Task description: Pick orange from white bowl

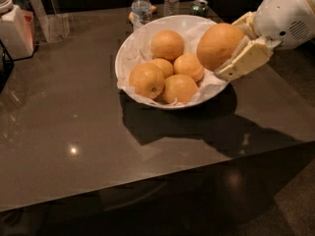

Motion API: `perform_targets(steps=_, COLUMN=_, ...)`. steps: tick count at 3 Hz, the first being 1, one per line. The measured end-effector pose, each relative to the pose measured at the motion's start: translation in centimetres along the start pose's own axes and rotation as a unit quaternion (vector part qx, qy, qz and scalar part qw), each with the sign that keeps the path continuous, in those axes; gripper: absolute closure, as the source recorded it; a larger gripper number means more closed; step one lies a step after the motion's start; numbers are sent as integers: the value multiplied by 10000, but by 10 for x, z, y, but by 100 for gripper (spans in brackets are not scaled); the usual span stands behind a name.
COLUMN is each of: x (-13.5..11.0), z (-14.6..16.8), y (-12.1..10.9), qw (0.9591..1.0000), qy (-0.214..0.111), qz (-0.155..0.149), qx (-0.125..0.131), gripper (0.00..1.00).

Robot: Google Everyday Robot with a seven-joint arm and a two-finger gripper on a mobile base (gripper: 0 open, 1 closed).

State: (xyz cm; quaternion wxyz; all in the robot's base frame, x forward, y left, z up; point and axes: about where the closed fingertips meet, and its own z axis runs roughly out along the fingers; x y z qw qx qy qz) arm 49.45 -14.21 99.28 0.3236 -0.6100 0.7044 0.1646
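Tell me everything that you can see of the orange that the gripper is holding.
The orange is the largest one here, slightly oval, with pale yellow-orange matte skin. The gripper, at the right side of the white bowl, is shut on it: one cream finger presses its lower right side, and the other lies behind its upper right. The orange hangs over the bowl's right rim, higher than the five other oranges lying in the bowl, and seems to touch only the fingers.
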Motion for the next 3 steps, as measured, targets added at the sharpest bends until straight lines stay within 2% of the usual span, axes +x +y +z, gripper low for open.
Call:
perform_targets(steps=1, x=8, z=-15, y=15, qw=9997, qy=-156, qz=166, qx=40, gripper=100)
perform_targets(steps=2, x=36, z=-23, y=39, qw=9973, qy=-361, qz=641, qx=-5, gripper=100)
perform_targets(steps=3, x=54, z=-33, y=59, qw=9943, qy=-446, qz=966, qx=55, gripper=100)
